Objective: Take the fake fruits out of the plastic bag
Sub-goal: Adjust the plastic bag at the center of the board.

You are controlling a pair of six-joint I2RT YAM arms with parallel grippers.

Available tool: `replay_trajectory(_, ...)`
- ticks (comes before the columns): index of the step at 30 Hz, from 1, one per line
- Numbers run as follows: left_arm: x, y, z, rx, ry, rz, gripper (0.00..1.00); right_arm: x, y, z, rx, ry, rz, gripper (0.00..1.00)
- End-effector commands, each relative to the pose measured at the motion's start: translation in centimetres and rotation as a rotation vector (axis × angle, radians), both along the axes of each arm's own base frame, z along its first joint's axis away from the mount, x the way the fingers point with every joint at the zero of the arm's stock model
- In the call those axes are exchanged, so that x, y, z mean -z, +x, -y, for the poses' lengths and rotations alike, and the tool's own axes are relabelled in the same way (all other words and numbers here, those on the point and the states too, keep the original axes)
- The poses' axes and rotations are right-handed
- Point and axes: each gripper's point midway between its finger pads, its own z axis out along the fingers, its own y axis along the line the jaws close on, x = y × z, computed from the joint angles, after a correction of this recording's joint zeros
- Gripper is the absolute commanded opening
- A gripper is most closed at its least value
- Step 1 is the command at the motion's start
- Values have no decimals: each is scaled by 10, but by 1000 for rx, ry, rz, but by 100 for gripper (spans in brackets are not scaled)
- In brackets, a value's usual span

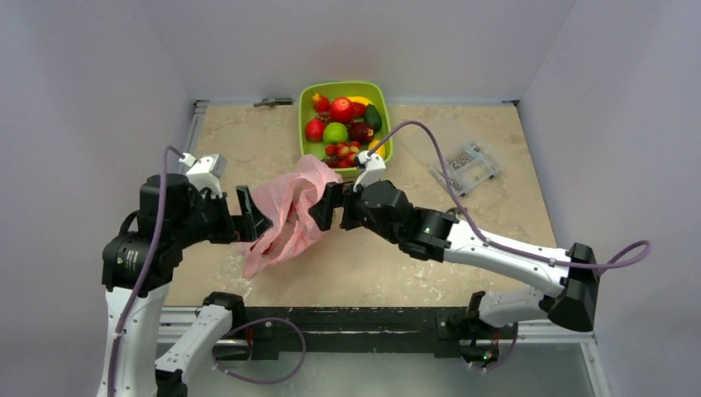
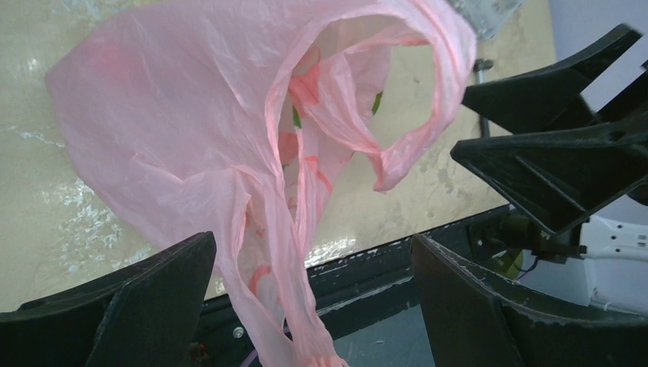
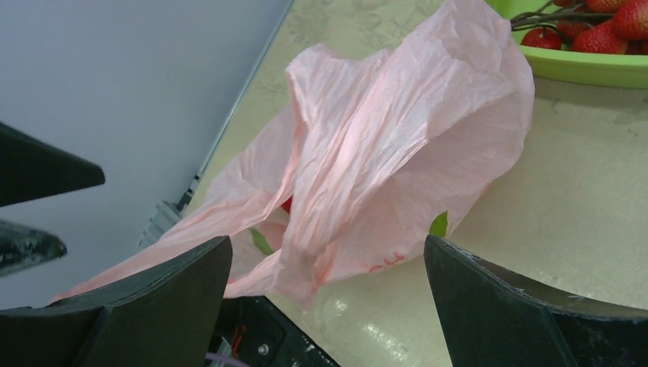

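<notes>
The pink plastic bag (image 1: 285,217) lies crumpled on the table between my two grippers. My left gripper (image 1: 253,213) is open at the bag's left side. In the left wrist view (image 2: 312,238) a twisted strand of the bag (image 2: 229,138) runs loosely between the wide jaws. My right gripper (image 1: 326,207) is open at the bag's right side. In the right wrist view (image 3: 327,241) the bag (image 3: 382,138) sits just ahead of the jaws, with a bit of red (image 3: 287,205) and green (image 3: 439,225) showing at its folds. Several fake fruits (image 1: 340,109), among them a green apple (image 1: 335,132), lie in the green tray (image 1: 304,107).
An avocado (image 1: 374,117) and a yellow banana (image 1: 361,101) also lie in the tray behind the bag. A clear plastic box of small metal parts (image 1: 467,165) sits at the right. A small metal piece (image 1: 273,102) lies at the back edge. The black front rail (image 1: 355,318) runs below.
</notes>
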Motion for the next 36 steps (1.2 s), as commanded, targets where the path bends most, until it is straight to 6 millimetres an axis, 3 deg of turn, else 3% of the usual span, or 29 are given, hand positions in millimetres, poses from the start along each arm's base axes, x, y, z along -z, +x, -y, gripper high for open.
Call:
replay_trajectory(1,14,-6,-10,56,158,19,100,-9,14,-16,69,60,2,99)
replay_trajectory(7,59,-13,-13,109,328,-171,100,11,15,-32,63,36,-21,99)
replay_trajectory(11,78,-14,-10,120,360,-227,97,21,14,-39,69,5,-28,99)
replay_trajectory(14,90,-15,-4,146,360,-261,84,22,14,-42,73,-7,-10,99)
replay_trajectory(18,98,-16,-10,113,389,-282,66,24,14,-47,79,-18,2,97)
replay_trajectory(20,97,-13,-19,61,411,-257,51,29,14,-50,76,-24,9,89)
replay_trajectory(22,95,-11,-27,1,414,-232,44,35,17,-53,81,-35,14,82)
replay_trajectory(24,91,-10,-33,-72,386,-192,25,46,23,-53,110,-64,16,77)
replay_trajectory(26,87,-11,-37,-148,320,-134,5,57,31,-44,176,-131,15,62)
replay_trajectory(27,86,-12,-41,-200,281,-103,0,63,37,-36,226,-160,19,55)
replay_trajectory(31,79,-24,-66,-401,103,56,0,79,45,-1,338,-291,49,0)
replay_trajectory(33,78,-30,-74,-468,5,126,0,84,43,19,346,-372,70,0)
replay_trajectory(36,79,-35,-68,-434,-100,210,0,87,34,46,341,-418,87,0)
